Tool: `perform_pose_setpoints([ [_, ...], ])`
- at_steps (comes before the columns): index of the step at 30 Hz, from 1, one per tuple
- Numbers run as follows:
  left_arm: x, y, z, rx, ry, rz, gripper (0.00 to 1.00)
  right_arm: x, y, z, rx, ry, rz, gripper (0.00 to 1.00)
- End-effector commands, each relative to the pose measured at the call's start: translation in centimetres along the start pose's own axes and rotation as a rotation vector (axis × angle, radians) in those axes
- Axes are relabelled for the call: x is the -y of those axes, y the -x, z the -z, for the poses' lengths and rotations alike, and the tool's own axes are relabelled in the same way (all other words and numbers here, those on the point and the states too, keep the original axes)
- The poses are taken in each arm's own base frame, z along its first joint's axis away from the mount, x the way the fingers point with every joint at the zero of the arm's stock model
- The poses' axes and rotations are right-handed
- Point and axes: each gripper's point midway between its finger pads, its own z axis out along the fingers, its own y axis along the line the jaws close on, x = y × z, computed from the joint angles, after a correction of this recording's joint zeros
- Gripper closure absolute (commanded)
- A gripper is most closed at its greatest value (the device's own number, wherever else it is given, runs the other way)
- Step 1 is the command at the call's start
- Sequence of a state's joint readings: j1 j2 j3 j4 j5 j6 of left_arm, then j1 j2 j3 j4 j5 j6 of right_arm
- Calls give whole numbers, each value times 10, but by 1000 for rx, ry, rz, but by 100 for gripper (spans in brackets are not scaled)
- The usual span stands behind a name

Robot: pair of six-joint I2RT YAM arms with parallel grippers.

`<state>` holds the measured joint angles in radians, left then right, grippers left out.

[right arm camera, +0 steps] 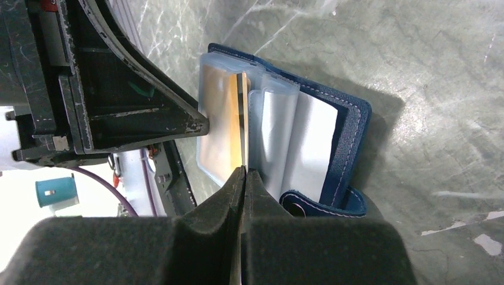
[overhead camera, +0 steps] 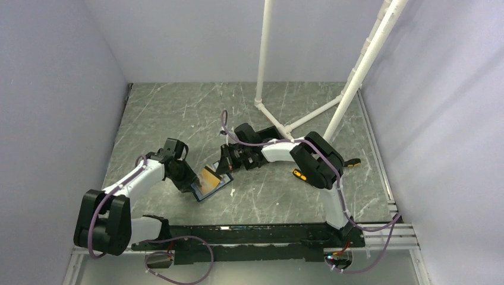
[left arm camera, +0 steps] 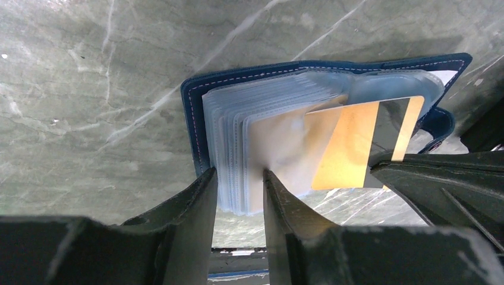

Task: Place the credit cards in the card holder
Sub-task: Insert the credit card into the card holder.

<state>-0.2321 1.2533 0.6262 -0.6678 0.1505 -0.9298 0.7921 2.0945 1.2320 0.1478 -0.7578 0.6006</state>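
Note:
The dark-blue card holder (overhead camera: 203, 189) lies open at the table's middle, its clear plastic sleeves (left arm camera: 261, 119) fanned out. My left gripper (left arm camera: 241, 178) is shut on a bundle of those sleeves at their near edge. An orange-gold credit card (left arm camera: 350, 145) with a dark stripe sits partly inside a sleeve. My right gripper (right arm camera: 243, 172) is shut on that card's edge (right arm camera: 242, 119), seen edge-on in the right wrist view. The holder's blue cover (right arm camera: 350, 142) and strap show to the right there. A whitish card shows inside a sleeve beside the gold card.
A white pipe frame (overhead camera: 279, 119) stands on the table behind the arms. An orange-and-black item (overhead camera: 299, 174) lies by the right arm, another (overhead camera: 353, 162) farther right. Grey walls close in both sides.

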Motion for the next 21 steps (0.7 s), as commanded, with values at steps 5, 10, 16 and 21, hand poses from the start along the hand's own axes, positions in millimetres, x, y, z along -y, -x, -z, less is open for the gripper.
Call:
perform_pose_setpoints([
  [5, -32, -10, -11, -3, 106, 15, 64, -3, 0, -6, 95, -19, -13, 100],
  [10, -29, -10, -12, 0, 87, 25, 65, -10, -7, -9, 109, -12, -29, 100],
  [16, -26, -8, -6, 21, 69, 51, 59, -5, -9, -9, 105, -71, -14, 97],
  [21, -28, -1, 7, 84, 80, 79, 41, 2, -13, -11, 69, -156, 34, 87],
])
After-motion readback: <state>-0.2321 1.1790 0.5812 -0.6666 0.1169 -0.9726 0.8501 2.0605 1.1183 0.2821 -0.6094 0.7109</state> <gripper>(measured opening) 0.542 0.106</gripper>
